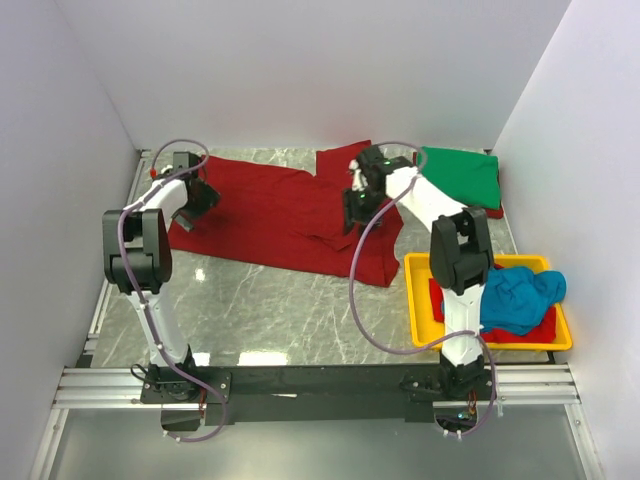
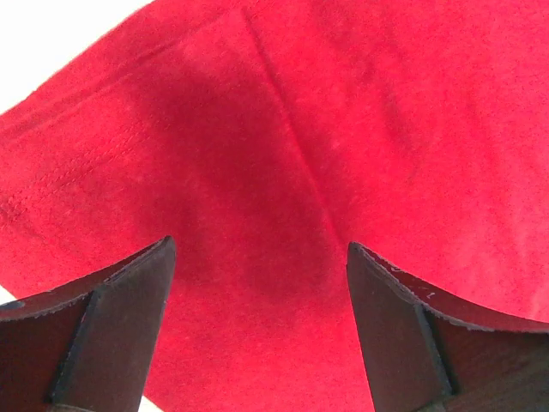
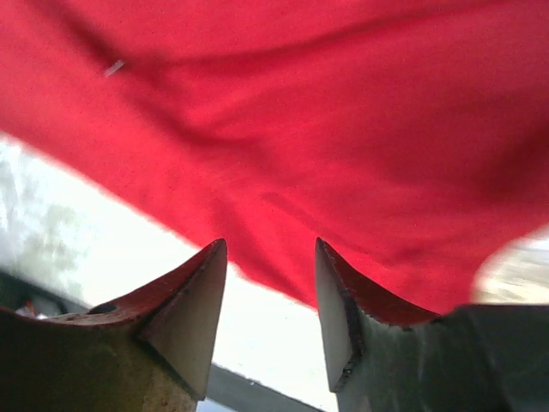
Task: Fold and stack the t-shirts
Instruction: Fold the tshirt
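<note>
Left gripper (image 2: pixel 257 249) stands wide apart and empty over the left end of the dark red t-shirt (image 1: pixel 280 210), spread across the table (image 1: pixel 260 310); right gripper (image 3: pixel 270 249), parted less and also empty, hangs close above the shirt's right edge

Plain white walls (image 1: pixel 300 60) enclose a glossy grey marble-patterned tabletop (image 1: pixel 270 310) on three sides, with a silver aluminium rail (image 1: pixel 100 388) along its near edge.
</note>
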